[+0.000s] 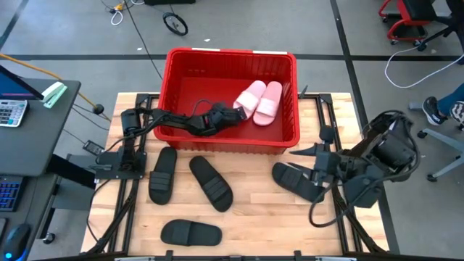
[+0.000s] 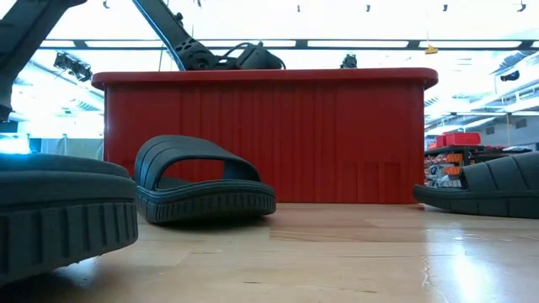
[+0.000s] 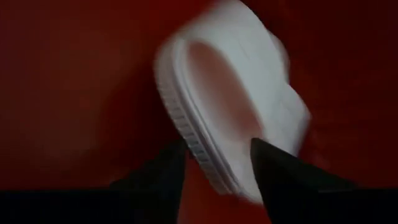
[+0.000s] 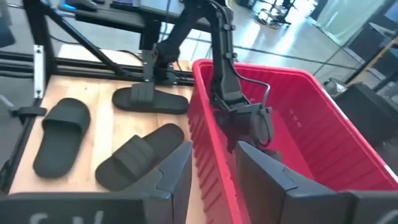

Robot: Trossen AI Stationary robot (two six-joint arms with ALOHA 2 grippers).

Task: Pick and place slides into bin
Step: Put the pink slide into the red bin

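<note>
You've got the red bin [image 1: 228,141] at the far-centre of the desk [image 1: 254,217], w/ two pink slides [image 1: 259,100] inside, side by side and touching, in the far right part. Both lie on the bin floor w/ long axes running diagonally, from near-left to far-right in the high view.

Your left pincer [image 1: 236,113] reaches over the left rim into the bin, right at the near end of the left pink slide. In the left wrist view its fingers [image 3: 283,177] stand apart, straddling the edge of that slide's sole; whether they actually press on it, can't tell.

Four black slides are out on the desk, none in the bin:
- one [image 1: 162,174] near the left arm's base, long axis roughly near-to-far, just in front of the bin.
- one [image 1: 211,183] beside it toward centre, angled diagonally, far end pointing left.
- one [image 1: 190,233] at the near edge, lying crosswise, long axis left-right.
- one [image 1: 297,181] on the right side, diagonal, just beside the right pincer [image 1: 313,163].

Your right pincer hovers high at the right of the desk, near the bin's near-right corner; right wrist view shows its fingers [image 4: 264,171] spread, nothing between them. The low view shows a black slide [image 2: 202,181] sitting flat, sole down, in front of the bin wall.
</note>
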